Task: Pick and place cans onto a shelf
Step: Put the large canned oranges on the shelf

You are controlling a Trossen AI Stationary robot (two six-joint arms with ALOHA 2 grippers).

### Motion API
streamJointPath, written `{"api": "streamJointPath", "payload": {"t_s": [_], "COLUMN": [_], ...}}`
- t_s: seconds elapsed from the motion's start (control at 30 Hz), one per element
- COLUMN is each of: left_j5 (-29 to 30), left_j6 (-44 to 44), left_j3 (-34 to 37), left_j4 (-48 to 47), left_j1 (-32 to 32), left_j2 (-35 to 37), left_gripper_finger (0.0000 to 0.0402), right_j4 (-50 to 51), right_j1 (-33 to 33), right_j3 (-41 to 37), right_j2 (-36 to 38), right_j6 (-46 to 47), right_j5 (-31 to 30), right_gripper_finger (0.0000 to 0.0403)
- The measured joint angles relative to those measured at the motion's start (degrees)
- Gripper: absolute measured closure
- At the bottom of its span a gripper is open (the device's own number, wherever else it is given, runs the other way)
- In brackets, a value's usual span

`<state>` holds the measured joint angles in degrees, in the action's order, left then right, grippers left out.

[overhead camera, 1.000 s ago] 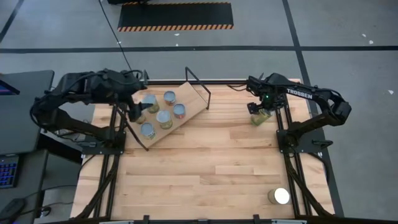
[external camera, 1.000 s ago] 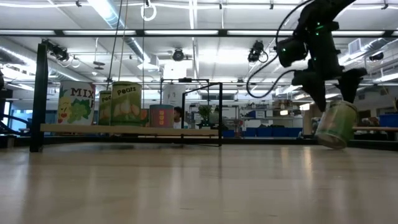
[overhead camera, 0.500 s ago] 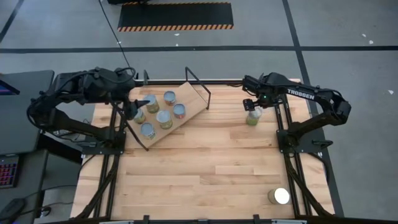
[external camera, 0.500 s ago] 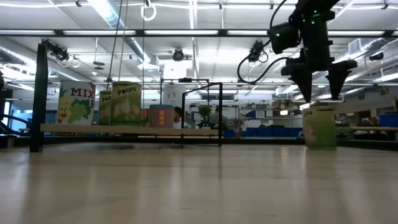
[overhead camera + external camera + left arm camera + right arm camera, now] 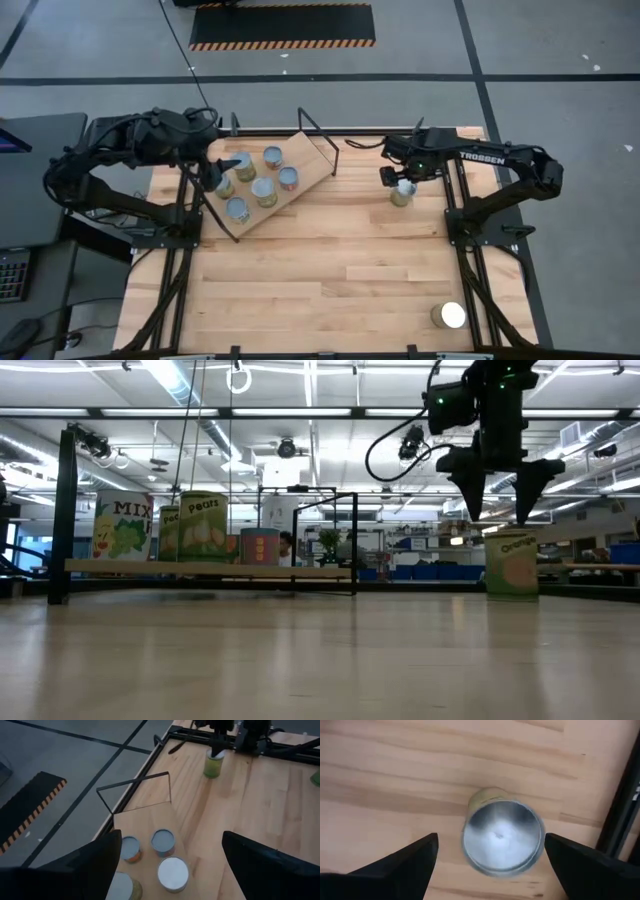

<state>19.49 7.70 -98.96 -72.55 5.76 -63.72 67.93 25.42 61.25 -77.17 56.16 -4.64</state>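
- At about 10 o'clock on the table [image 5: 330,270], the left gripper [image 5: 222,172] hovers beside the left edge of the shelf [image 5: 300,150]. Its fingers [image 5: 75,865] are spread wide and hold nothing.
- The shelf, a light-wood board with a black wire frame, lies at an angle near 11 o'clock. Six cans [image 5: 264,192] stand upright on it in a close cluster, round tops facing up.
- In the low view those cans [image 5: 203,527] form a row on the board; labels read "MIX" and "Pears".
- At about 1 o'clock, one can [image 5: 402,193] stands upright on the bare table, well apart from the shelf. In the low view its label reads "Orange" [image 5: 512,564].
- The right gripper [image 5: 396,178] hangs directly above that can, fingers [image 5: 470,485] wide open, tips pointing down, clear of its silvery top [image 5: 502,836].
- A last can [image 5: 449,317], white-topped, stands alone near the table's 5 o'clock corner.
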Motion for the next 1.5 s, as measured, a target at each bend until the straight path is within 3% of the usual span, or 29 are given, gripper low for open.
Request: {"api": "streamJointPath", "payload": {"t_s": [0.3, 0.43, 0.87, 1.1, 1.2, 1.3, 1.37, 1.5], "left_j5": [0.8, 0.8, 1.0, 4.9, 5.8, 2.2, -0.2, 0.6], "left_j6": [-0.9, -1.4, -3.3, -3.9, -4.0, -4.9, -6.1, -8.2], "left_j3": [0.0, 0.0, 0.0, 0.0, 0.0, 0.0, 0.0, 0.0], "left_j4": [0.0, -0.1, -0.1, -0.3, -1.2, -1.7, -1.3, -1.2], "left_j1": [0.0, 0.0, 0.0, 0.2, 0.3, 0.3, 0.3, 0.3], "left_j2": [0.0, 0.0, 0.0, 0.0, 0.0, 0.0, 0.0, 0.0], "left_gripper_finger": [0.0049, 0.0049, 0.0049, 0.0049, 0.0049, 0.0049, 0.0049, 0.0049], "right_j4": [-1.2, -2.4, -7.0, -6.8, -6.1, -4.7, -3.5, 0.4], "right_j1": [0.6, 0.7, 0.9, -1.1, -2.8, -4.8, -6.1, -8.6], "right_j3": [-2.3, -2.5, -8.7, -8.9, -6.8, -2.7, 1.3, 12.1], "right_j2": [0.0, -0.8, -1.2, -1.6, -1.6, -1.6, -1.6, -3.8], "right_j6": [-0.3, -3.2, 0.1, -0.7, -0.2, 1.9, 3.2, 5.2], "right_j5": [-3.1, -1.3, 2.0, 2.3, 2.5, 2.8, 2.6, 1.0], "right_gripper_finger": [0.0029, 0.0029, 0.0030, 0.0080, 0.0088, 0.0088, 0.0088, 0.0088]}}
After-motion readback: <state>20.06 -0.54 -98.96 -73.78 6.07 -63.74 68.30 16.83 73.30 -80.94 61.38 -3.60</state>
